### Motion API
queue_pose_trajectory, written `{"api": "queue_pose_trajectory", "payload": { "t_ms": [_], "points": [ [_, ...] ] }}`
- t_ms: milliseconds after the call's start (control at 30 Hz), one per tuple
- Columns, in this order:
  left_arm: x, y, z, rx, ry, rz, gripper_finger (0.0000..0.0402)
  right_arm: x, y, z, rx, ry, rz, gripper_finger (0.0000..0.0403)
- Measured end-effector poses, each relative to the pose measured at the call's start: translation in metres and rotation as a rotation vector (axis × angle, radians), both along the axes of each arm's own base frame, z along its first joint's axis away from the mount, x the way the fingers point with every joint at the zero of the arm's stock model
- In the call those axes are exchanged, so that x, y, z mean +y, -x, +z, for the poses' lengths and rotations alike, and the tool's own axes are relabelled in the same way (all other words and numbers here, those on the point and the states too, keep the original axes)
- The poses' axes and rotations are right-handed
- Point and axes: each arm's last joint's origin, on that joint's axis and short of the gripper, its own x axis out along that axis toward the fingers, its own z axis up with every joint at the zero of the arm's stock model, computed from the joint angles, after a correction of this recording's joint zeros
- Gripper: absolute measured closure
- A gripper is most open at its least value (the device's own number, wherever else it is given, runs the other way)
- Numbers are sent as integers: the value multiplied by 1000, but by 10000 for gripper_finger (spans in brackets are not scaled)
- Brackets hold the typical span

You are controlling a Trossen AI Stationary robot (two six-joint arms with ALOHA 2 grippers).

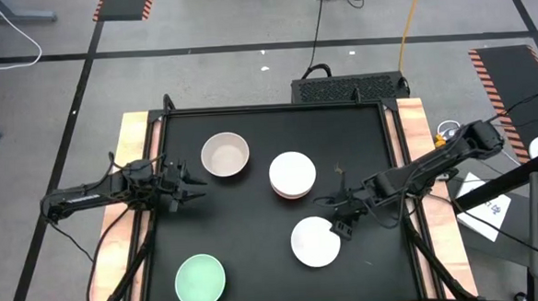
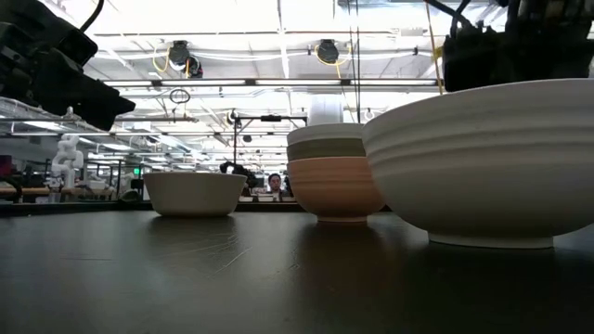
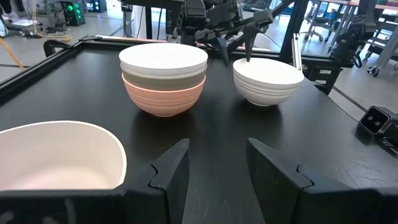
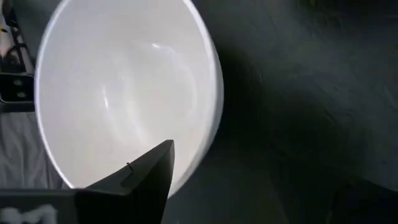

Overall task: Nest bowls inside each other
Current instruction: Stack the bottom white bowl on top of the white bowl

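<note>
Four groups of bowls rest on their bases on the black table. A beige-grey bowl (image 1: 225,155) is far left, and a mint green bowl (image 1: 200,279) is near left. In the middle is a stack (image 1: 292,175) of white in olive-brown in salmon-orange (image 3: 164,99). A lone white bowl (image 1: 315,241) stands near right. My left gripper (image 1: 195,182) hovers open just left of the beige-grey bowl (image 3: 56,155). My right gripper (image 1: 342,219) is open at the lone white bowl's far rim (image 3: 249,62). One finger (image 4: 149,177) is over its inside and the other is outside.
A raised black border and wooden strips (image 1: 132,139) edge the table. A dark grey box (image 1: 349,86) sits beyond the far edge. Bare tabletop lies between the mint green bowl and the lone white bowl. In the low view a person (image 2: 274,183) shows far behind.
</note>
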Motion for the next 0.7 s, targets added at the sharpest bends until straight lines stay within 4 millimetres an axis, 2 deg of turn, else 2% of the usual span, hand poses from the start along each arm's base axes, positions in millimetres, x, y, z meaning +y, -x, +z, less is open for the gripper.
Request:
{"api": "queue_pose_trajectory", "payload": {
  "t_ms": [200, 700],
  "points": [
    [0, 0, 0, 0, 0, 0, 243, 1, -3, -6, 25, -1, 4, 161],
    [0, 0, 0, -1, -1, -17, 243, -3, -4, -5, 10, 4, -3, 161]
  ]
}}
